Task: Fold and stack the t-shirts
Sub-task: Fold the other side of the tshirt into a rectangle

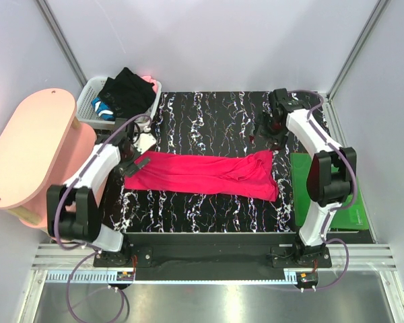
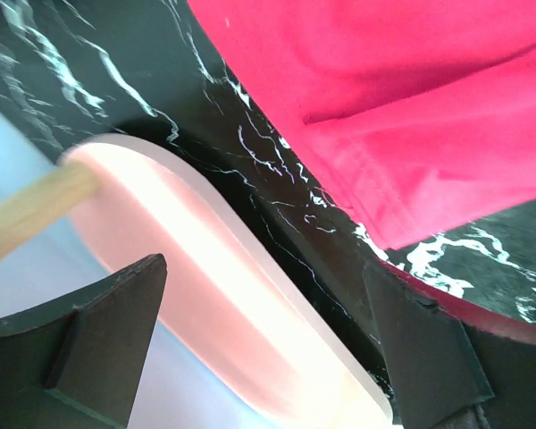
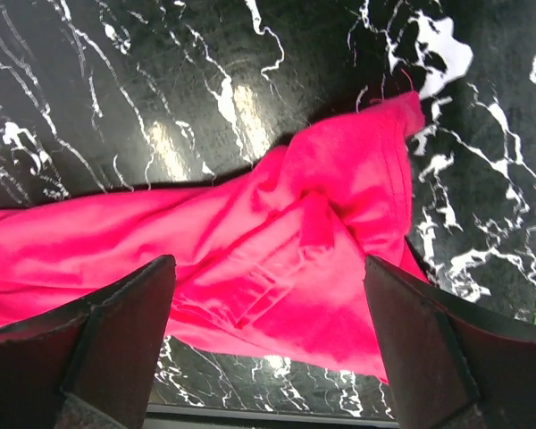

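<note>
**Red shirt stretched across the marble, both grippers spread wide**

Far left, off the table's edge: pink oval-topped side table (image 1: 34, 145) on pale wooden legs. Behind it, at the far left corner: white slotted basket (image 1: 86, 109), with the black t-shirt (image 1: 128, 93) heaped inside and draped over the rim. A scrap of blue-and-white cloth (image 1: 102, 108) tucked in beside it.

Next along: left gripper (image 1: 132, 163), raised above the left end of the pinkish-red t-shirt (image 1: 202, 173). Seen from the left wrist, fingers (image 2: 98, 349) set far apart and gripping nothing. Between them only the edge of the black marble table (image 2: 277, 223) and the pink side table top below. Shirt hem just ahead of the right-hand finger, not pinched.

Centre: pinkish-red t-shirt laid out as a long narrow band running left to right across the marble table, nearer the front than the back. Fairly smooth at the left, bunched and creased toward the right. Well apart from the basket, right end just short of the mat.

Further right: right gripper (image 1: 273, 128), beyond the shirt's right end on the far side, raised above the marble. Seen from the right wrist, fingers (image 3: 107, 349) likewise wide apart and empty. Crumpled right end of the shirt lying loose on the table below them, a sleeve or corner poking toward the far edge.

Far right: flat green mat (image 1: 326, 195) along the table's right side, partly hidden under the right arm.
</note>
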{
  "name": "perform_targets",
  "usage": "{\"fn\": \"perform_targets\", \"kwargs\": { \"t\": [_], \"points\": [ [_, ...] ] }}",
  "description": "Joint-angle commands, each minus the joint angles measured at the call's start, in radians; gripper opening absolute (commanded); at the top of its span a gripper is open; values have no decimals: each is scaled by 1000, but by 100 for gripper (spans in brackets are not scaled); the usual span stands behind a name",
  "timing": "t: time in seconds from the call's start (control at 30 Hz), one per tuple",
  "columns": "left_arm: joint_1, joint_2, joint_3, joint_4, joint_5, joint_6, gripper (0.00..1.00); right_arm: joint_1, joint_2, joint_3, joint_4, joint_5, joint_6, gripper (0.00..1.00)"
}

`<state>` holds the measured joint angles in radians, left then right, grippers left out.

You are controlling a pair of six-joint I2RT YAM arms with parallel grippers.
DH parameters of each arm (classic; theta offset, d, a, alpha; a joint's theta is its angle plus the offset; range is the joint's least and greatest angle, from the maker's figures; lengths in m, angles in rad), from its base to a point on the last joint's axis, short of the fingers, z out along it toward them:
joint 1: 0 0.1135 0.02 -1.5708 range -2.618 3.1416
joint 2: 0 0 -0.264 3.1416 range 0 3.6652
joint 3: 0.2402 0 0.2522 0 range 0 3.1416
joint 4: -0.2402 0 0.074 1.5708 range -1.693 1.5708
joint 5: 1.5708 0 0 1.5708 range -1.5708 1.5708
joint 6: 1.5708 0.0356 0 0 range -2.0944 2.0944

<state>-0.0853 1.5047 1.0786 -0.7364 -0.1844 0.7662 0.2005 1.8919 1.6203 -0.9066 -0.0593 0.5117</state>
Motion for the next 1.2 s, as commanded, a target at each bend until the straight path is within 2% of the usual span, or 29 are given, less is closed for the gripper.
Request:
{"fn": "perform_targets", "kwargs": {
  "t": [0.0, 0.1, 0.23, 0.33, 0.5, 0.63, 0.73, 0.8, 1.17],
  "points": [
    [-63, -96, -37, -41, 32, -28, 99, 22, -166, -90, -20, -5, 1, 90],
    [-105, -97, -43, -57, 83, -56, 99, 80, -270, -224, 35, -78, 34, 85],
    [-151, -9, -23, -46, 92, -90, 99, 181, -303, -341, 104, -111, 88, 79],
    [-163, 76, 21, -31, 100, -108, 99, 226, -278, -376, 140, -129, 119, 76],
    [-160, 198, 38, 29, 33, -120, 99, 261, -238, -385, 169, -139, 140, 70],
    [-148, 227, 17, 68, 31, -126, 99, 263, -203, -395, 187, -128, 139, 64],
    [-139, 239, 4, 86, 22, -123, 99, 263, -176, -392, 205, -132, 140, 49],
    [-134, 241, 0, 91, 14, -122, 99, 263, -160, -390, 218, -145, 143, 43],
    [-111, 221, -28, 109, 19, -117, 99, 264, -108, -399, 248, -163, 154, 46]
  ]
}}
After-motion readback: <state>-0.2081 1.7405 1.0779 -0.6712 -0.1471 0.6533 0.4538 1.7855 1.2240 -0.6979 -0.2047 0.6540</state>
